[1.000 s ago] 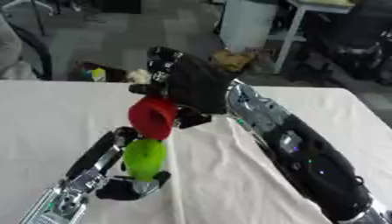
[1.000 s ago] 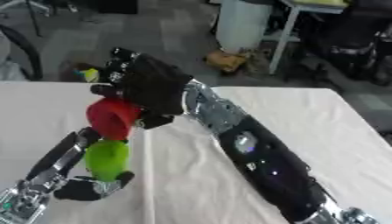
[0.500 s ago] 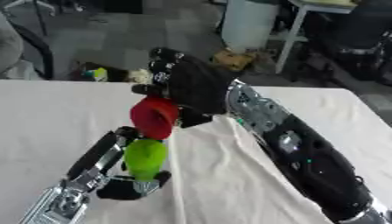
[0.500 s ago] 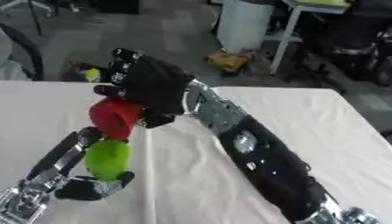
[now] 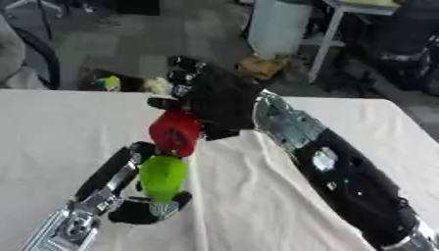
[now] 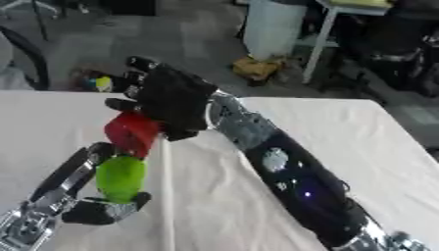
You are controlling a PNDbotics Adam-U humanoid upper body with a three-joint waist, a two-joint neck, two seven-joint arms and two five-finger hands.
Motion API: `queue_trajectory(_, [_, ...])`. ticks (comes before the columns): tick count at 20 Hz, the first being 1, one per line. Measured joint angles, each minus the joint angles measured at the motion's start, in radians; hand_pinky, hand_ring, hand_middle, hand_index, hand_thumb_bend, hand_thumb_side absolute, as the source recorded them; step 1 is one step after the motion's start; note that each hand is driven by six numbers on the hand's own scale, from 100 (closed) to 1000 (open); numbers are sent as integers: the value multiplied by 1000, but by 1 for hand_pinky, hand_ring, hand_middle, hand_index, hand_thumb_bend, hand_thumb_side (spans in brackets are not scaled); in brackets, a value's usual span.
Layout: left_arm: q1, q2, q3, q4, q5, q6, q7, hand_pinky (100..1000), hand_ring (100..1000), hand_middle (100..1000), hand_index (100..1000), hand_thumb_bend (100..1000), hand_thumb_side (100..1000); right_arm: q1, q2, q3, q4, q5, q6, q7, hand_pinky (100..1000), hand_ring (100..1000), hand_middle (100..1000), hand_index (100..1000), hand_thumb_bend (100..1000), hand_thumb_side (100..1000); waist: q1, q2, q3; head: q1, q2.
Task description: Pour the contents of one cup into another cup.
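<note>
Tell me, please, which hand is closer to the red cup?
The right hand is: its fingers are curled round the red cup, tipping it. The left hand sits lower, holding the green cup just beneath.

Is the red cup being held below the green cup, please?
No, the red cup in the right hand sits directly above the green cup.
</note>
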Motion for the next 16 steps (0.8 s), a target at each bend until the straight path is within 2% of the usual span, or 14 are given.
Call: queue_trajectory(16, [0, 0, 0, 0, -2, -1, -1, 455, 177, 328, 723, 100, 227, -2, 0, 1, 9, 25, 4, -16, 739, 528, 1000, 784, 100, 302, 0, 0, -2, 0, 0])
